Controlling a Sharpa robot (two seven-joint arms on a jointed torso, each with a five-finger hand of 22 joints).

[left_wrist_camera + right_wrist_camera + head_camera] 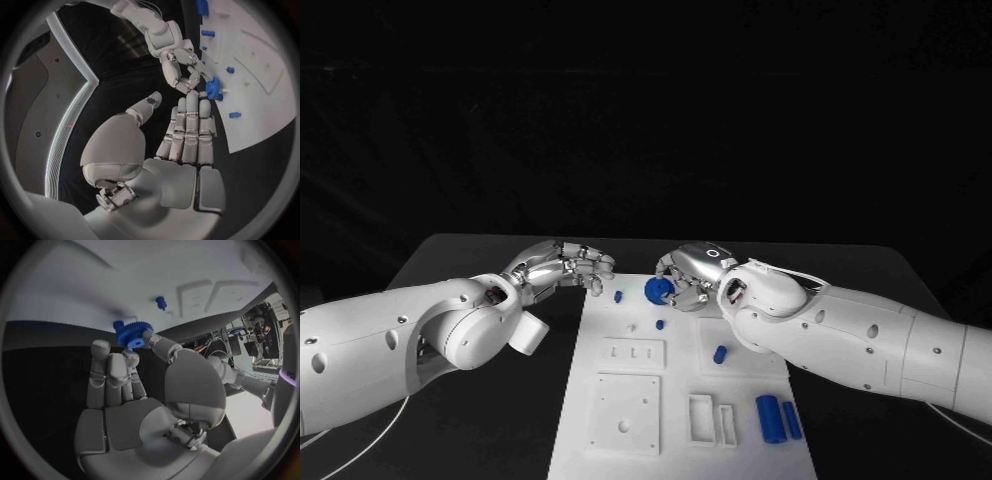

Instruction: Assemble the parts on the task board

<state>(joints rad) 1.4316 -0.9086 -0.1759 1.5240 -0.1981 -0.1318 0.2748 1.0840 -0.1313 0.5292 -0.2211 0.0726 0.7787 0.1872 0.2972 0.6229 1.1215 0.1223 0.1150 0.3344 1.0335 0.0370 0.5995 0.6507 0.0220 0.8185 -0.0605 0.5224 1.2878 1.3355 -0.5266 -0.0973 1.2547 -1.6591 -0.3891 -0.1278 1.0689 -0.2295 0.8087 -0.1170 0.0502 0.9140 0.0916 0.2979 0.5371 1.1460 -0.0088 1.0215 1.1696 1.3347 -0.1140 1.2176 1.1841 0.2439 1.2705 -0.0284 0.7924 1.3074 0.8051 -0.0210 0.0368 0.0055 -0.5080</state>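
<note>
The white task board [678,455] lies in the middle of the black table. My right hand [692,268] hovers over the board's far end and pinches a blue gear [659,290] between thumb and fingertips; the right wrist view shows the gear [132,333] at the tips of that hand [125,385]. My left hand [564,268] hangs just off the board's far left corner, holding nothing, its fingers [187,125] stretched out side by side toward the gear [214,89]. Small blue pegs [617,296] [659,325] [720,353] stand on the board.
Two blue cylinders [769,417] [792,420] lie on the board's near right part, beside white rectangular frames [710,418]. Raised white plates [625,412] with holes sit on its near left part. Both white forearms flank the board.
</note>
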